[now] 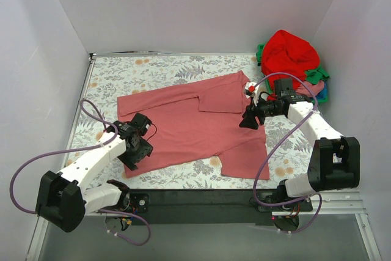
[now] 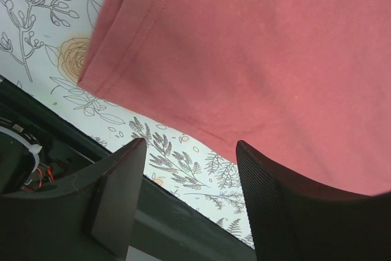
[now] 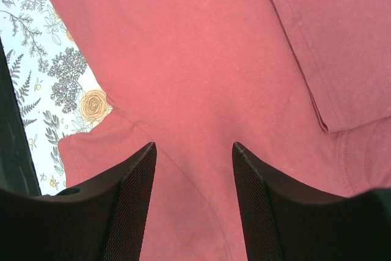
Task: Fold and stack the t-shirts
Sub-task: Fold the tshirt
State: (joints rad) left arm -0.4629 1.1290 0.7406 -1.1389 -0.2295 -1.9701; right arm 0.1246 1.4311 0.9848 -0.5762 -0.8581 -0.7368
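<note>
while the rose-pink shirt (image 1: 183,126) lies spread flat across the middle of the floral surface (image 1: 159,68), i'd judge the fold barely begun. far sleeve (image 1: 223,93) looks turned in over the body. near sleeve (image 1: 244,158) lies out flat. no body fold yet, nothing stacked.

left jaws: apart, nothing between them, hovering by the near hem corner (image 2: 91,80), right at the edge of the cloth. right jaws: apart too, poised over the shirt near its right end, between the two sleeves. the cloth lies flat under them, not pinched.

left to do, my reckoning: near sleeve in, body folded over, shirt set down as base of the stack. then the heap in the far right corner: a red shirt (image 1: 290,53) on top, green cloth (image 1: 316,76) poking out below, and a bit of blue under that which i cannot identify. all of it crumpled.

writing: none readable. no brand, tag or print on the shirt in either wrist view, only the leaf-and-flower pattern on the surface.
</note>
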